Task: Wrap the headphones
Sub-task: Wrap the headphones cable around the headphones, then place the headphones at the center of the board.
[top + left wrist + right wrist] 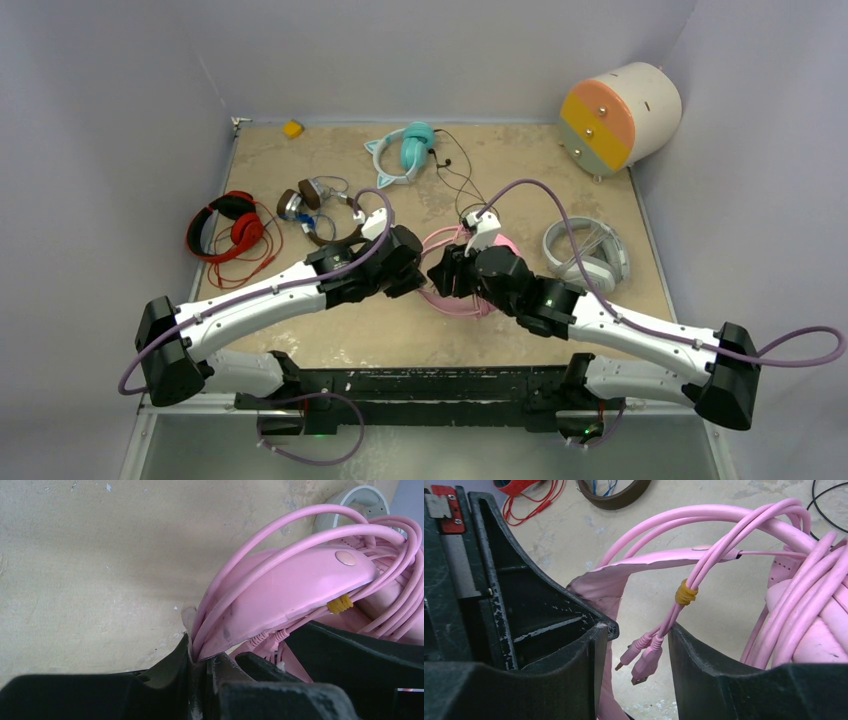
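Two arms are seen meeting over the pink headphones [458, 300]. These lie mid-table [560, 170], between the brown pair [322, 212] on the left and the grey-white pair [590, 252] on the right.

Left gripper [200, 657]: the jaws are clenched on the edge of the pink band [300, 580], with several loops of cable [260, 540] pinched in alongside it. From the jaws the band and loops run up and to the right.

Right gripper [638, 630]: the jaws are parted and nothing is gripped. The cable's tail, bound by a yellow tie [686, 592], hangs into the gap between the fingers. The plugs [644, 657] point down toward the wrist. The tail passes just beside the finger on the right of that view; contact cannot be told.

Judgement: the tail's long axis is taken to run from the tie down through the gap, roughly along the fingers. The right gripper is the nearer one, so the next move is expected to turn on that alignment.
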You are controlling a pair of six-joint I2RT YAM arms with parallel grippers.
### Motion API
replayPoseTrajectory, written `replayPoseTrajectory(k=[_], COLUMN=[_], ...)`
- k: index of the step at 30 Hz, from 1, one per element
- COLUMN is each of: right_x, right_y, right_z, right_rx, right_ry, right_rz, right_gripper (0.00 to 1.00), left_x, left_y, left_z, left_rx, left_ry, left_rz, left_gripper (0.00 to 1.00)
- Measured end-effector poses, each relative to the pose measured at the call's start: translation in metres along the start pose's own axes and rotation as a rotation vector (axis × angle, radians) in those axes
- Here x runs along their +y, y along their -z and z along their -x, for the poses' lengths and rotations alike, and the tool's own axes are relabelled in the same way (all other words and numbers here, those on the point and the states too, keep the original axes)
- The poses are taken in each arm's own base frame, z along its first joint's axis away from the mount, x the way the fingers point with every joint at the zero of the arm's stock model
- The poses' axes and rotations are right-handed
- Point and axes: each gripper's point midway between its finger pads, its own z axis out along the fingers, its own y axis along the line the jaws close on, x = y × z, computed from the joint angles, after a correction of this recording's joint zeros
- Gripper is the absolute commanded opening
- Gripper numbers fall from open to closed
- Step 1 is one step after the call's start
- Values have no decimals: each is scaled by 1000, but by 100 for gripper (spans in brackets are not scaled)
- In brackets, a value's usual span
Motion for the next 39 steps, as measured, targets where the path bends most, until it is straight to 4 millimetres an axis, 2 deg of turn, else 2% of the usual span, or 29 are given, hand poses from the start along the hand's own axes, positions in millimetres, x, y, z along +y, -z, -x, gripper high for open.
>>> replayPoseTrajectory(k=[6, 10, 12, 17, 21, 27, 31, 39], right_x=[4, 3, 0, -15, -19, -14, -8, -11], right_y=[7, 9, 8, 9, 12, 23, 34, 32], right_z=[8, 15, 17, 5, 2, 13, 21, 10], right_rx=[5, 30, 45, 94, 111, 73, 53, 137], right_ry=[-4, -4, 3, 28, 35, 15, 8, 93], right_rz=[-4, -55, -90, -164, -179, -143, -97, -113], right_gripper=[52, 46, 45, 44, 41, 38, 41, 38], left_x=[-4, -4, -1, 11, 19, 23, 23, 28], left_y=[0, -3, -6, -15, -21, -23, -24, -37], left_z=[0, 2, 4, 9, 11, 16, 18, 12], left_rx=[-3, -14, -27, -54, -57, -64, -67, -41], left_ry=[4, 12, 11, 21, 25, 36, 42, 50], left_rz=[-16, -9, 9, 75, 116, 130, 132, 144], left_gripper=[0, 0, 0, 0, 0, 0, 0, 0])
